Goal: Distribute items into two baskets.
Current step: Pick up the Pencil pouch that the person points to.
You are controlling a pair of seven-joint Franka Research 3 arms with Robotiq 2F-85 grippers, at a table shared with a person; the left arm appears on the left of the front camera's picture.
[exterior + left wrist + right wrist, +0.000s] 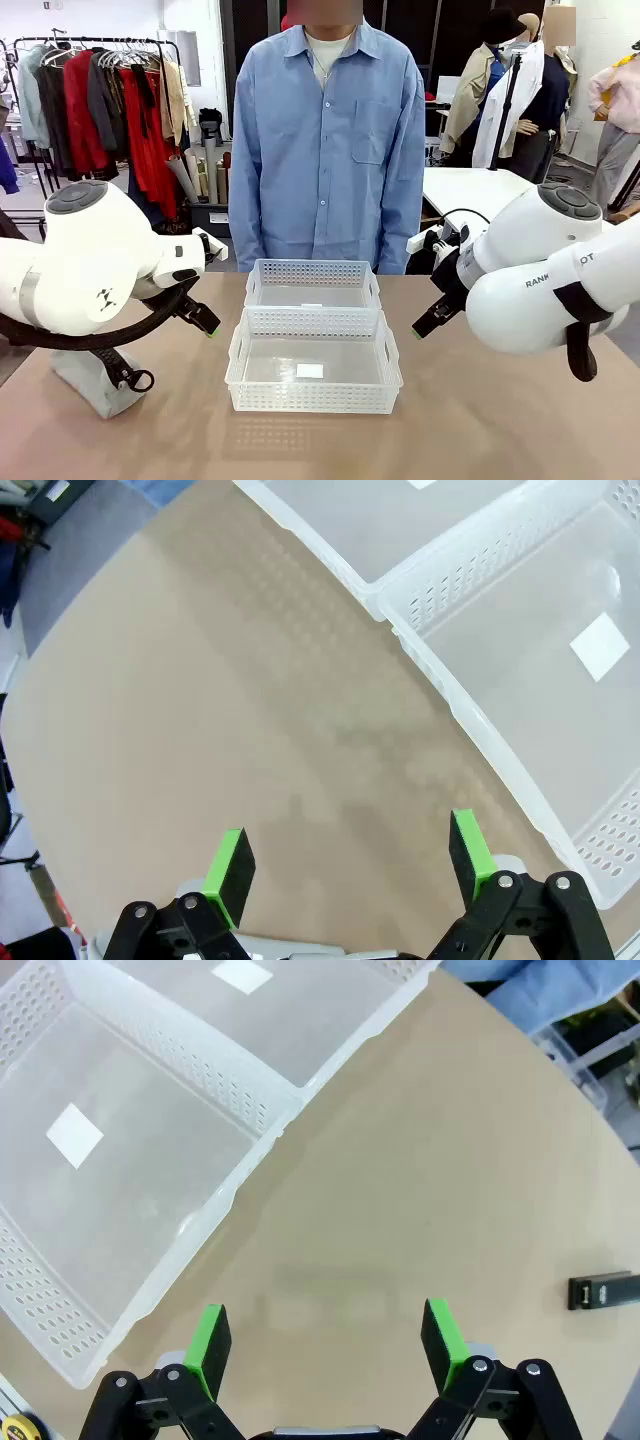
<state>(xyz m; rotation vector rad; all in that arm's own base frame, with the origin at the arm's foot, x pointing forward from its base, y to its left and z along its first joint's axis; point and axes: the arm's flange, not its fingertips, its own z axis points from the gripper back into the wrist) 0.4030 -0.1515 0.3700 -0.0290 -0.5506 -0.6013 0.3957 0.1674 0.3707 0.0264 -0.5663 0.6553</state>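
The two white rectangular plastic baskets with perforated sides sit between two grippers, and both grippers are spread wide with nothing in them. In the left wrist view, the left gripper [350, 860] hangs over bare tabletop. Its black fingers with green pads [232, 865] are far apart and touch nothing, and the near basket [470, 695] is just off to one side of it. In the right wrist view, the right gripper [325, 1340] is just as widely parted over the light brown table [420, 1190], with that same near basket's rim close beside its left finger. On the gripper's other side, well apart from the baskets, the small black stapler [603, 1291] lies flat on the table. From the front, the baskets stand mid-table, one behind the other. The far basket [312, 266] has its long side touching the near one's, and each has a white square label on its floor. The soft grey pouch bag [85, 388] rests on the table at the robot's left, under the white left arm, with its black strap [130, 378] looped at its side. A person in a light blue button shirt [325, 150] stands at the far edge of the table, directly behind the baskets.
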